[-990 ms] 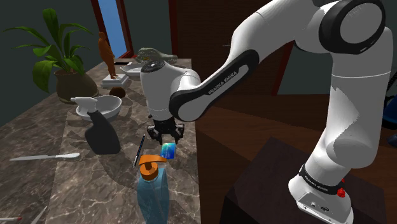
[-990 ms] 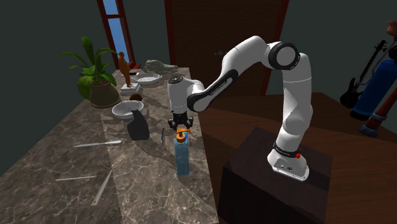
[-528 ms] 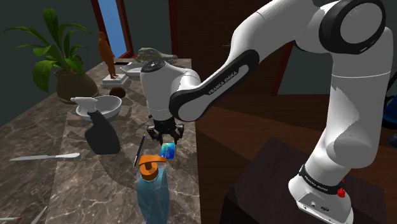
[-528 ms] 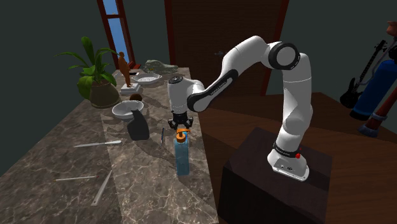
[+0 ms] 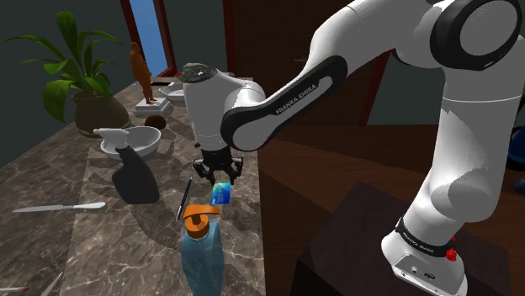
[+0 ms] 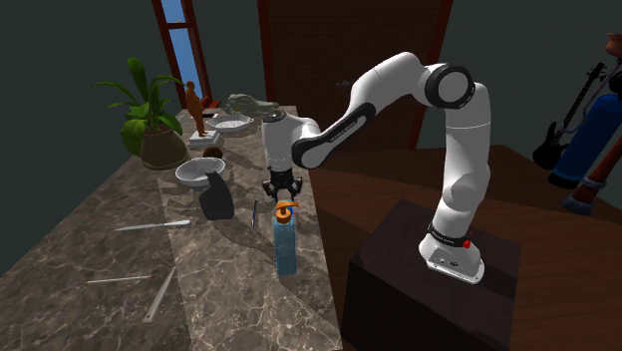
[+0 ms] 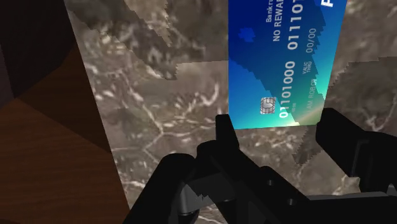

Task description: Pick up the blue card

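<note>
The blue bank card (image 7: 286,57) with white numbers and a chip stands between my gripper's (image 7: 277,124) two black fingers, which clasp its lower edge. In the shoulder view the card (image 5: 221,194) hangs just under the gripper (image 5: 218,176), slightly above the dark marble counter (image 5: 126,244) near its edge at that view's right. In the second exterior view the gripper (image 6: 281,195) hovers right behind the orange-capped bottle (image 6: 285,239).
A translucent blue bottle with an orange pump (image 5: 202,248) stands close in front of the card. A thin black pen (image 5: 184,199), a black spray bottle (image 5: 135,172) and a white bowl (image 5: 130,143) lie towards the shoulder view's left. A potted plant (image 5: 80,84) and a brown figurine (image 5: 141,76) stand further back.
The gripper has risen a little, carrying the blue card up off the counter with it. Nothing else moved.
</note>
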`<state>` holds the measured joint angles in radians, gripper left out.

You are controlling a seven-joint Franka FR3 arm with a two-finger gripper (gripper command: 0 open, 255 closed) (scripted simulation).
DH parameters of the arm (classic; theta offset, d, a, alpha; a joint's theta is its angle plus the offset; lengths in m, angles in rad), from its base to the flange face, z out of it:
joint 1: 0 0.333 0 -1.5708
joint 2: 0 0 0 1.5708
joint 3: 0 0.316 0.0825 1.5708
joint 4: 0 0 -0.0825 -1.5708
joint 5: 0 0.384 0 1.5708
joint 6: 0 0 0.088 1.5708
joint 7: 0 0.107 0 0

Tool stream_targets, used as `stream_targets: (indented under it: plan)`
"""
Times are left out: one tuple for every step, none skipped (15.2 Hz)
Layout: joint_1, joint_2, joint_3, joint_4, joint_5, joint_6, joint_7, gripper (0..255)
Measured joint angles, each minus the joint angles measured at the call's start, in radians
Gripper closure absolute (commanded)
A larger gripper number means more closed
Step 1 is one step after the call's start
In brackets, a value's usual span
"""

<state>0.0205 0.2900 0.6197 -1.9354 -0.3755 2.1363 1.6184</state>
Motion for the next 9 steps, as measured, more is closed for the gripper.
stream_targets:
  plan:
    - [-0.001,-0.008,0.003,0.003,0.007,-0.010,-0.004,255]
    - [-0.004,-0.017,0.005,0.007,0.014,-0.019,-0.011,255]
    - [-0.005,-0.023,0.008,0.011,0.020,-0.028,-0.015,255]
    - [-0.006,-0.031,0.010,0.016,0.027,-0.039,-0.018,255]
    - [-0.008,-0.039,0.013,0.024,0.034,-0.052,-0.026,255]
    - [-0.009,-0.044,0.015,0.029,0.040,-0.061,-0.030,255]
    - [-0.012,-0.055,0.017,0.034,0.048,-0.073,-0.037,255]
    - [-0.013,-0.061,0.019,0.040,0.054,-0.084,-0.041,255]
    - [-0.014,-0.066,0.020,0.046,0.059,-0.093,-0.046,255]
